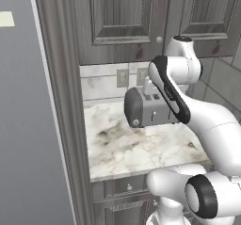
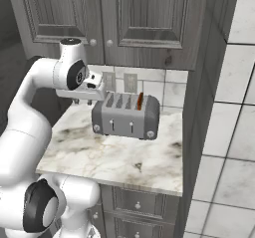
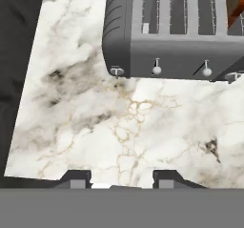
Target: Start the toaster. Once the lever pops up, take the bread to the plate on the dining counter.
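The dark-grey four-slot toaster stands on a marble wall counter, its long side with two small levers facing me. A brown slice of bread sticks up from the slot at its right end, and its edge is seen at the upper right of the hand view. My gripper hangs over the counter, in front of the toaster's left end and apart from it. It is open, with nothing between its fingertips. The plate and the dining counter are out of view.
Dark wood wall cabinets hang low above the toaster. A tall wood panel bounds the counter on the left, a tiled wall on the right. Outlets sit on the backsplash. Drawers lie under the counter edge.
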Robot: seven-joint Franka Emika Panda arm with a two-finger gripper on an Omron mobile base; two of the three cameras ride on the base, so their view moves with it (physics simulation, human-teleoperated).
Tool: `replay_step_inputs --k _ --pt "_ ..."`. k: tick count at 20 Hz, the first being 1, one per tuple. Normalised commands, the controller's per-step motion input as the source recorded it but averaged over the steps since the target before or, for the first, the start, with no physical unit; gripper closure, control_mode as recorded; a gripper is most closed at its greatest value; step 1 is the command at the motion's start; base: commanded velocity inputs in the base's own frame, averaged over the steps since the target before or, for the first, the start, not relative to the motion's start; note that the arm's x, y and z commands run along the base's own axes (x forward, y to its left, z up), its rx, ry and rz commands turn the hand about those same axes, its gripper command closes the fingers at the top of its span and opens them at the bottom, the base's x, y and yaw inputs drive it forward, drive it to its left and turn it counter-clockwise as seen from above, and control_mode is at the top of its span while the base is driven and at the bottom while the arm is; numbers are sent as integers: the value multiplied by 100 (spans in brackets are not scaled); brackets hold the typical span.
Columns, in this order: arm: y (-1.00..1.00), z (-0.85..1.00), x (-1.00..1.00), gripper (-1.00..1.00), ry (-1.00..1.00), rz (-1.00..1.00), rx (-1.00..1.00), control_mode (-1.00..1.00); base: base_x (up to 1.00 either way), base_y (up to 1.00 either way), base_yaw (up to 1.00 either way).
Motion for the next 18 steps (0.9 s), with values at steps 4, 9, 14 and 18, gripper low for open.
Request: replay_step_inputs --k 4,9,14,18 --pt "-15 -6 0 -100 0 0 0 -100 0 0 0" --pt "-51 -22 -1 -100 0 0 0 -100 0 0 0" --pt "-54 -29 0 -100 -3 0 0 -100 0 0 0" --pt "-37 -33 0 -100 -14 0 0 -100 0 0 0"
